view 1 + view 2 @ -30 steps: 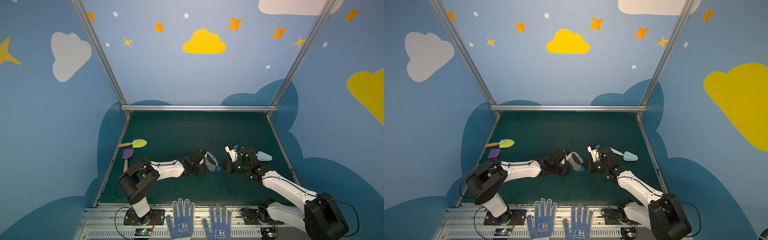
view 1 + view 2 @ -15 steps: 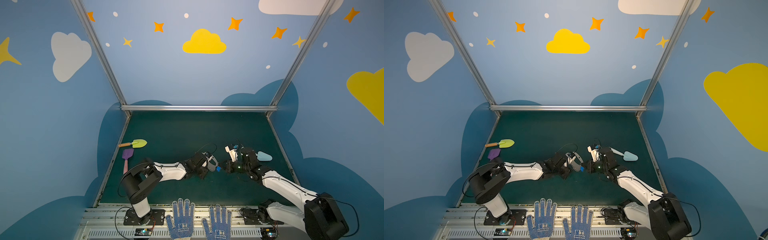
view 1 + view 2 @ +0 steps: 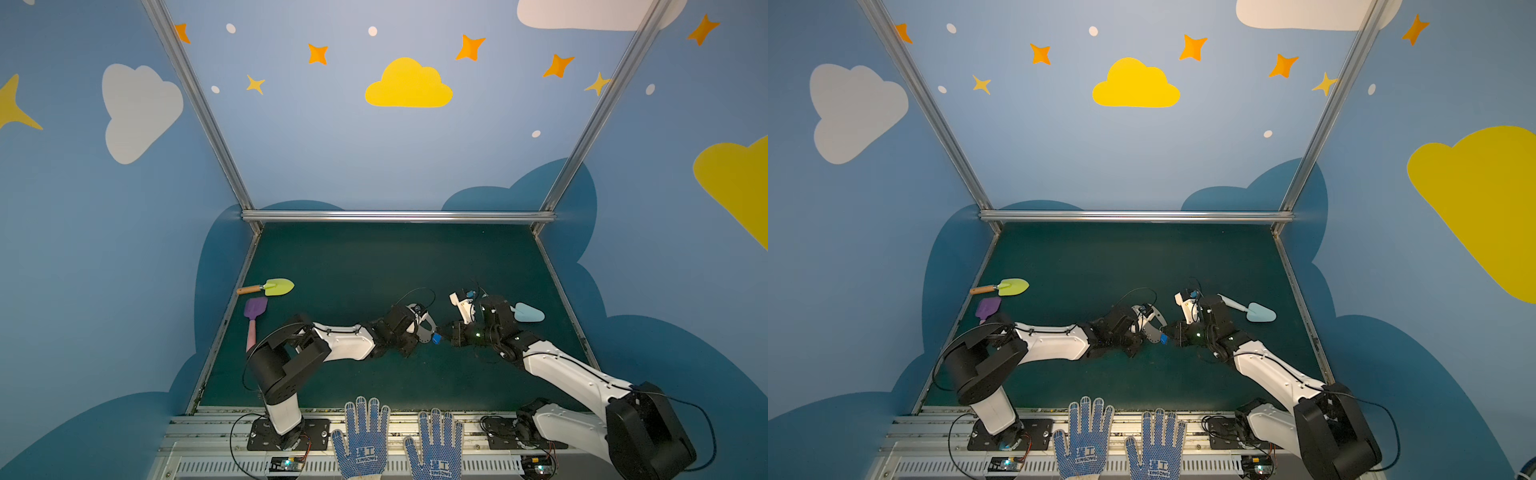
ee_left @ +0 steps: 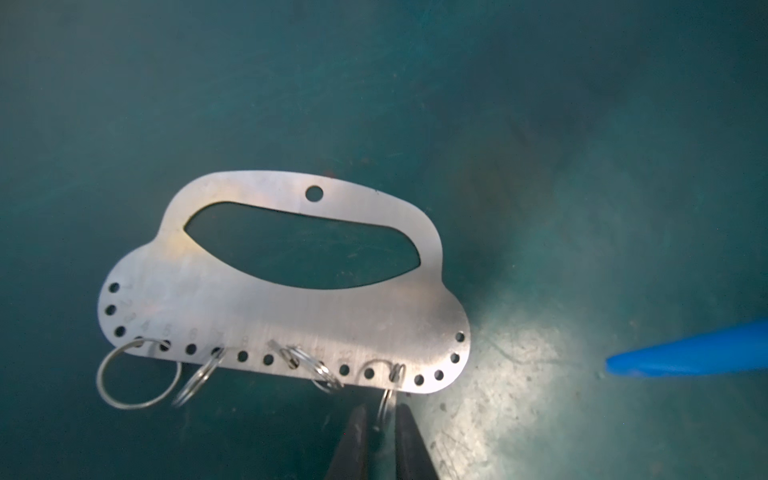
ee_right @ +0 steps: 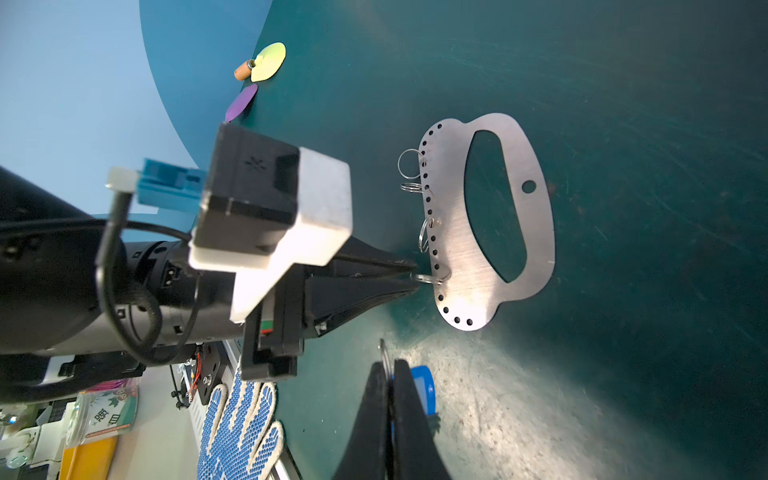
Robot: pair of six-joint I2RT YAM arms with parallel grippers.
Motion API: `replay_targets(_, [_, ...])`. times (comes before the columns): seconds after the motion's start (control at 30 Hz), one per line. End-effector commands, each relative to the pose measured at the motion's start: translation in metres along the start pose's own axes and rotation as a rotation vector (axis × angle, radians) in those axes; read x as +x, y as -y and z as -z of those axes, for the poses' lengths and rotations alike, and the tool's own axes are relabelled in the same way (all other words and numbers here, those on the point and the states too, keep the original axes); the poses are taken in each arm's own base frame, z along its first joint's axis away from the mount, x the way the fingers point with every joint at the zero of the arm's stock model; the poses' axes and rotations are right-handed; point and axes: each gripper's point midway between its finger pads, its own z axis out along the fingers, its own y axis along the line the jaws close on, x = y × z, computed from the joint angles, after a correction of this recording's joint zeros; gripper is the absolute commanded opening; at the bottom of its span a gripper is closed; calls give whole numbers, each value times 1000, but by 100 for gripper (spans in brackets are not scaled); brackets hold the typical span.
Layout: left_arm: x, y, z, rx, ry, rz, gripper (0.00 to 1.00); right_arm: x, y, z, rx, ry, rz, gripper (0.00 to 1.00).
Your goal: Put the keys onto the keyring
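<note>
**A painted sky around a green bench**

Three pale blue walls (image 3: 395, 166) close in the scene, painted with a yellow cloud (image 3: 408, 83), a white cloud (image 3: 137, 112) and orange stars (image 3: 469, 47). Darker blue cloud shapes (image 3: 519, 191) run along the foot of the walls. Aluminium posts (image 3: 195, 104) rise in the two back corners, joined by a crossbar (image 3: 395, 216). The bench (image 3: 395, 257) is covered in dark green, scuffed matting; in the left wrist view a bright patch of light (image 4: 519, 353) falls on it.
</note>
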Motion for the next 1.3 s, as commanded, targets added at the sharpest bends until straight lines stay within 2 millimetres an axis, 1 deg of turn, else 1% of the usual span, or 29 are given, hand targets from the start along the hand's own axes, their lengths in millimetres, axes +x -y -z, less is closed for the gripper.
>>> replay_targets(0.0, [-6,2,-5,8,16,-16,6,4,2,-4,-12,-9,-9,0])
replay_targets(0.1, [-7,2,-3,10,21,-18,3,7,6,-10,-12,-25,-20,0])
replay_targets(0.5, [-7,6,0,30,38,-22,3,11,12,-38,-52,-95,-67,0])
replay_targets(0.63, [-7,6,1,32,43,-24,3,10,7,-47,-89,-124,-71,0])
replay_targets(0.8, [-7,7,2,34,44,-29,3,8,5,-57,-88,-147,-72,0])
replay_targets(1.13, [-8,9,3,35,52,-38,3,14,18,-71,-21,-211,-112,0])
replay_targets(1.23, [-8,8,3,31,52,-42,3,24,24,-73,-2,-246,-132,0])
replay_targets(1.27, [-8,8,4,32,53,-44,3,14,21,-75,-3,-230,-124,0])
